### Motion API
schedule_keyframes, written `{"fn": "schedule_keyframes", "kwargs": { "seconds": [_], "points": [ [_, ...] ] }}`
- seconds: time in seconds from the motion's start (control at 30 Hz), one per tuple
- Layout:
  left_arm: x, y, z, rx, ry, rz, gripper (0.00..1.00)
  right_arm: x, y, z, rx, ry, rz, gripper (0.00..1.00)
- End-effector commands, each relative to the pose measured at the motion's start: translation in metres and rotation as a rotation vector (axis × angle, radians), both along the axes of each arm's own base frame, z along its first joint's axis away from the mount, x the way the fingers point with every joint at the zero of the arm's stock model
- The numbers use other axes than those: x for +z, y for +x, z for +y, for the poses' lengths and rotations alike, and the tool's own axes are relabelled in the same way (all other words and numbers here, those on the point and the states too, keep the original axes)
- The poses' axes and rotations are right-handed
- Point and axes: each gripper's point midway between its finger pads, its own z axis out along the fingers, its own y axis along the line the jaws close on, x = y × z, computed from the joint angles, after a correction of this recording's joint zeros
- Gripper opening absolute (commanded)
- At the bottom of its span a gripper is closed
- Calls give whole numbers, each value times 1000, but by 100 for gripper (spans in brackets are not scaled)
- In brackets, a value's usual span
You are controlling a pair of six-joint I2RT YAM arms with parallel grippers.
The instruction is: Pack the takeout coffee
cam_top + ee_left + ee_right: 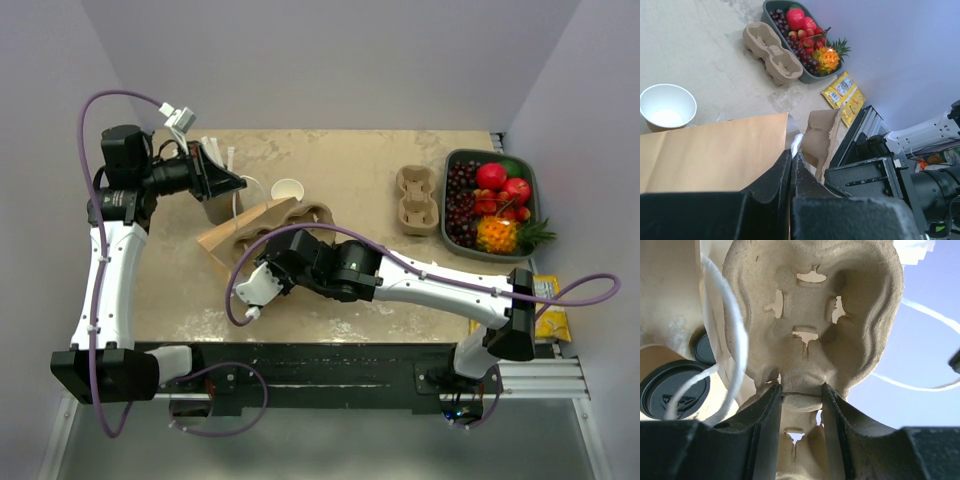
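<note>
The takeout coffee (671,390), a brown cup with a black lid, shows only in the right wrist view at lower left, behind a white cord handle (735,335); I cannot tell if it is inside the bag. The brown paper bag (240,232) lies tilted at table centre-left and also shows in the left wrist view (715,150). My left gripper (234,185) (792,159) is shut on the bag's white cord handle. My right gripper (296,232) (800,395) is shut on the middle rib of a pulp cup carrier (810,315) (315,212), held at the bag's mouth.
A lidless brown cup (287,189) (667,107) stands behind the bag. A brown cup of white straws (214,208) stands under the left gripper. A second pulp carrier (418,200) (772,52), a fruit tray (528,190) and yellow packets (546,305) are at the right.
</note>
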Motion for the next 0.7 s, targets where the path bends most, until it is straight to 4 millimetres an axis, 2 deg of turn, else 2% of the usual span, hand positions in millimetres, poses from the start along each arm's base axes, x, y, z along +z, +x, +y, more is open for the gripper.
{"fn": "schedule_keyframes", "kwargs": {
  "seconds": [0.0,0.13,0.4,0.67],
  "points": [
    [22,-4,-2,0,-50,-21,0,9,8,4,-27,-19,-65,0],
    [22,-4,-3,3,-67,-11,0,7,9,15,-17,-51,-94,0],
    [13,-2,-3,33,-97,28,0,23,2,37,46,-85,-180,0],
    [21,0,0,115,-142,2,0,27,-8,42,66,-102,-198,0]
  ]
}}
